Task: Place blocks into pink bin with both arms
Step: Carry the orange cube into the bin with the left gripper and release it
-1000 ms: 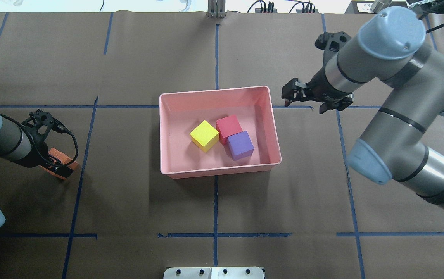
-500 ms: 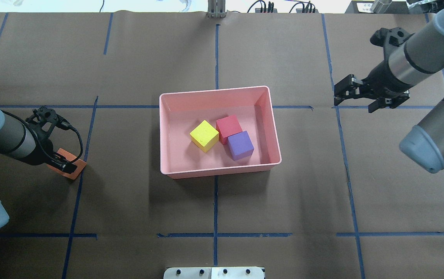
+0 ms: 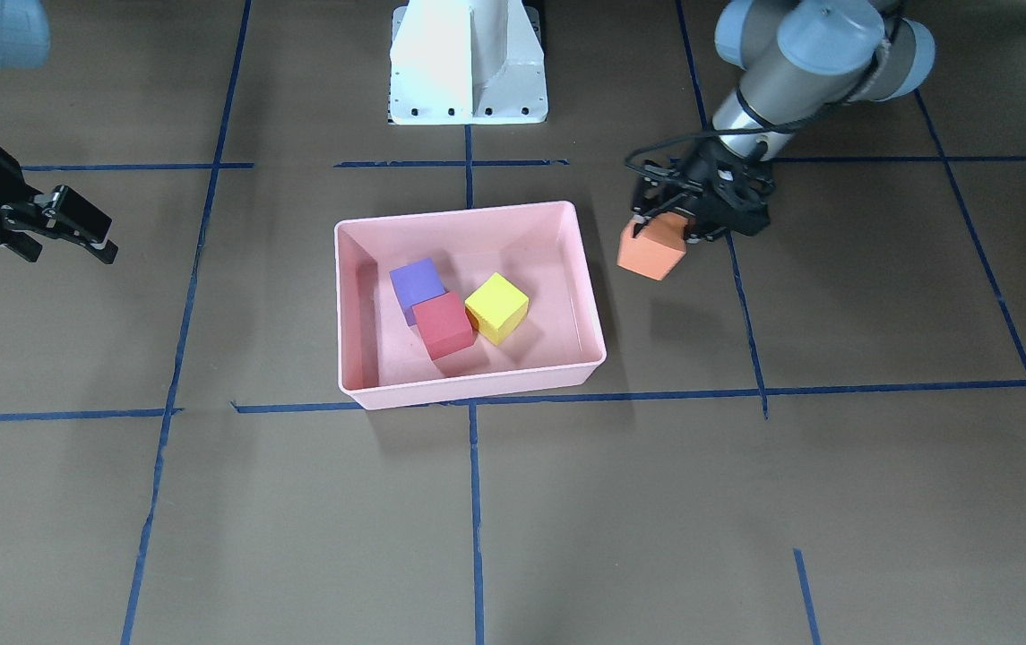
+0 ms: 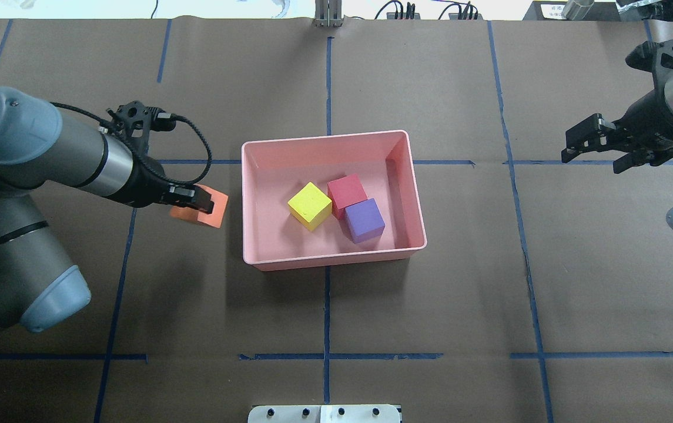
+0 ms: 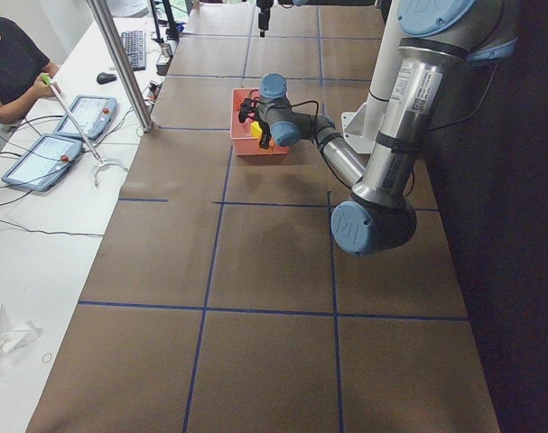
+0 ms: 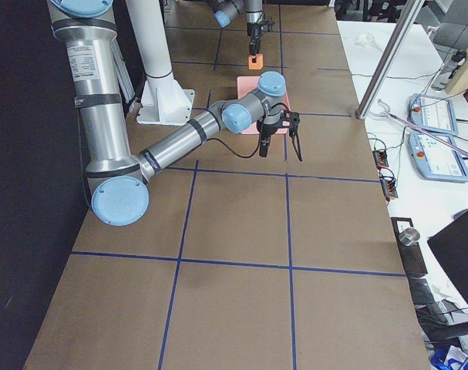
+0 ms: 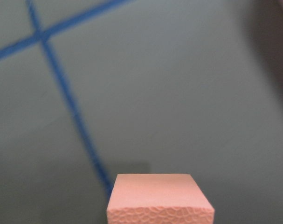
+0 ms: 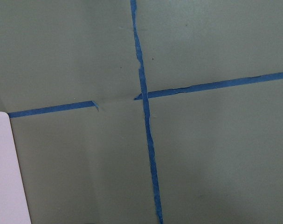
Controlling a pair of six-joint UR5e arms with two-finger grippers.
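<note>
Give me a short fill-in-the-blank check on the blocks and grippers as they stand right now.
1. The block held by the left gripper is ____ in colour.
2. The pink bin already holds ____ blocks.
3. The right gripper is ____ and holds nothing.
4. Of the blocks in the bin, the one nearest the left gripper is ____.

Missing words: orange; three; open; yellow.
</note>
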